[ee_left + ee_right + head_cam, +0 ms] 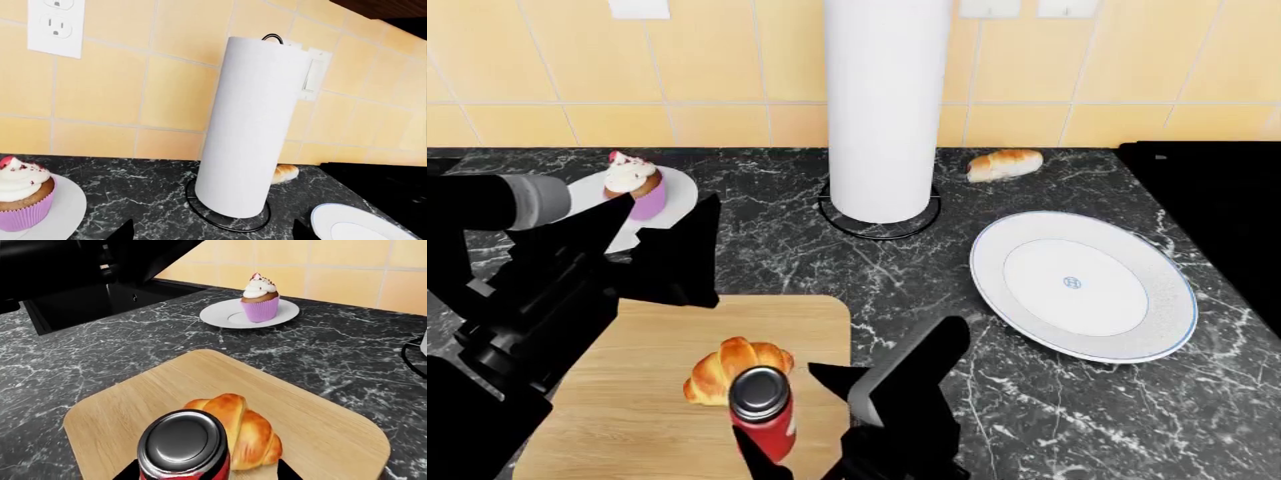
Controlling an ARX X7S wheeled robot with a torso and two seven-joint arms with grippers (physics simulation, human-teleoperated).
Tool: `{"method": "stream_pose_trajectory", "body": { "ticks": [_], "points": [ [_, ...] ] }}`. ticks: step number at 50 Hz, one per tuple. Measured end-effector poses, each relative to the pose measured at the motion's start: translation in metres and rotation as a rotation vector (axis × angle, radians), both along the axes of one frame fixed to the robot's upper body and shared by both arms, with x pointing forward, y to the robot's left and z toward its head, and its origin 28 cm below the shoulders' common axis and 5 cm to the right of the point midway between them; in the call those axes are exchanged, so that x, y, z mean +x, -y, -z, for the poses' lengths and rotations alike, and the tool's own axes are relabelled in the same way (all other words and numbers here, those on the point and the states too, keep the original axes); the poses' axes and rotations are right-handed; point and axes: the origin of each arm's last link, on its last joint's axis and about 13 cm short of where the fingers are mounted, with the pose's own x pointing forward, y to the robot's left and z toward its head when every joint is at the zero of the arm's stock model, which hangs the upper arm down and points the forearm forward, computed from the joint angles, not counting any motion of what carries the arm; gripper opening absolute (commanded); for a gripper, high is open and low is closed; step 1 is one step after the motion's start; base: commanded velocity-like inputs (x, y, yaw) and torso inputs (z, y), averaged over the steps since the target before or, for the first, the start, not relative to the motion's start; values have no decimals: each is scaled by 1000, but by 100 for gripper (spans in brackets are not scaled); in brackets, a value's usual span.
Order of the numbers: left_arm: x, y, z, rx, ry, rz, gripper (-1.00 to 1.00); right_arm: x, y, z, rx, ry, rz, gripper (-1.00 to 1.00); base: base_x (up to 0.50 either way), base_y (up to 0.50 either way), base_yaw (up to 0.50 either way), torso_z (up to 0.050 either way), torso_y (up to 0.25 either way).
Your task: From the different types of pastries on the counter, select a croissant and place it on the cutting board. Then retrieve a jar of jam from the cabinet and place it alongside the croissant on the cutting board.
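Right claw point(777, 440) grips the small red cylindrical jar of jam with grey metal lid point(761, 408), held upright over the light wooden cutting board point(627, 400), beside the golden croissant point(734, 368). Judged rigid, smooth, breakable: keep your hold on its sides. Left claw point(647, 235) hangs above the table, empty, fingers apart.

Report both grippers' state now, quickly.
Left gripper: open, holding nothing.
Right gripper: shut on the jar of jam, over the cutting board.
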Motion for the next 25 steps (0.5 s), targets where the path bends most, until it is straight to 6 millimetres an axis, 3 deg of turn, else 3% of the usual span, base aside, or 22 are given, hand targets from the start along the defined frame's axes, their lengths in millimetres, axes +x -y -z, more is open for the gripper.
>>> {"method": "stream_pose_trajectory", "body": {
  "ticks": [25],
  "points": [
    [-4, 1, -3, 5, 11, 3, 100, -22, 2, -13, -18, 45, 29, 100, 0, 0, 0, 0, 0]
  ]
}}
